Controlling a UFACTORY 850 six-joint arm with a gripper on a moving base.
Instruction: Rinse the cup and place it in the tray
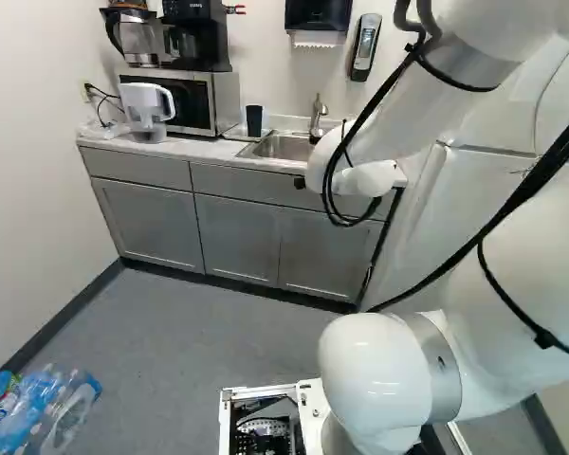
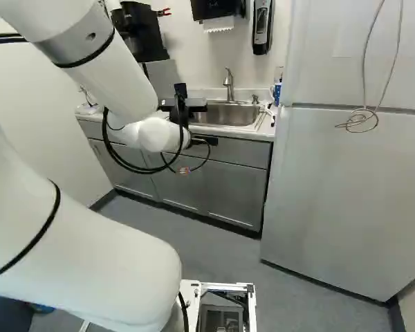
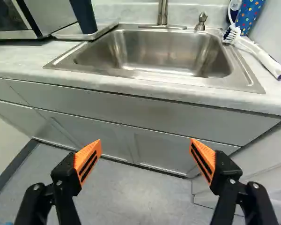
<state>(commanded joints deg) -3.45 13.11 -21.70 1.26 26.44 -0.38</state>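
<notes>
My jaws point(image 3: 146, 161) are wide open and hold nothing, while the dark cup point(image 1: 254, 120) stands on the tray point(image 3: 84, 31) beside the sink point(image 3: 154, 49), so I keep them level with it

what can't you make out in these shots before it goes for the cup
- Cup: top cut off by the edge in the wrist view; small and dark in the base views, inside unseen.
- Tray: only its front part shows in the wrist view; the arm hides most of it in the right base view.
- Sink floor: the near wall hides it.
- Pincer: open, holding nothing; the arm hides it in the left base view.
</notes>
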